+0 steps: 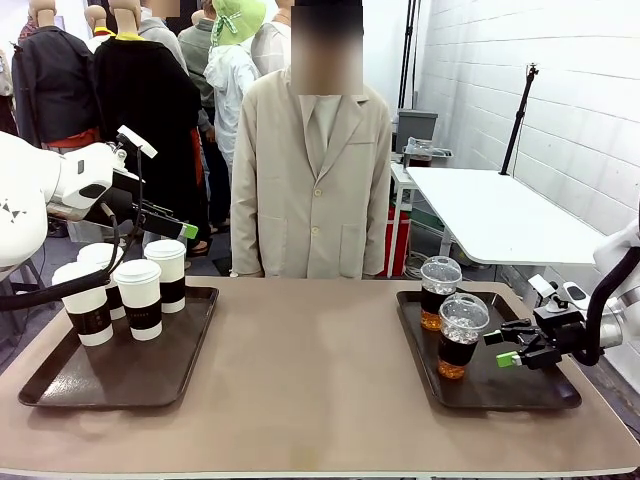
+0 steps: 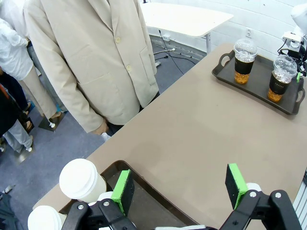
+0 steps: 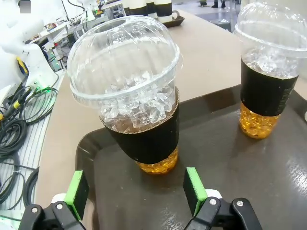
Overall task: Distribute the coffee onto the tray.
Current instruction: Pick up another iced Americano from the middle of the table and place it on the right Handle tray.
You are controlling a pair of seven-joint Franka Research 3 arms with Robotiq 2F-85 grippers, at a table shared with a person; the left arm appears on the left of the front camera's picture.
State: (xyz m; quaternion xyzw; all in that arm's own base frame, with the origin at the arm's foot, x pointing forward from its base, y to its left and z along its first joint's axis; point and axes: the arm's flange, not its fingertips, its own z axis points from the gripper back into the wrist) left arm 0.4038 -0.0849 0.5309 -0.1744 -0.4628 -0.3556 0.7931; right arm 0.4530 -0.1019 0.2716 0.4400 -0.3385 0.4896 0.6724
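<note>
**Operator:** Front view gives me two dark trays on the brown table [image 1: 310, 370]. The left tray [image 1: 60, 385] carries four white lidded cups [image 1: 138, 298] with black sleeves, bunched at its far end. The right tray [image 1: 545, 395] carries two dome-lidded iced cups: the near iced cup [image 1: 461, 335] and the far iced cup [image 1: 439, 292].

**Partner:** Where are the hands?

**Operator:** My right gripper [image 1: 507, 348] sits low over the right tray, just beside the near iced cup, fingers spread, gripping nothing. On its wrist view the green pads [image 3: 194, 189] stand apart with the cup just ahead of them. My left gripper [image 1: 170, 224] hangs above the white cups, pads apart too, empty.

**Partner:** Anyone else?

**Operator:** A person in a beige jacket [image 1: 310, 185] stands at the far edge.
</note>
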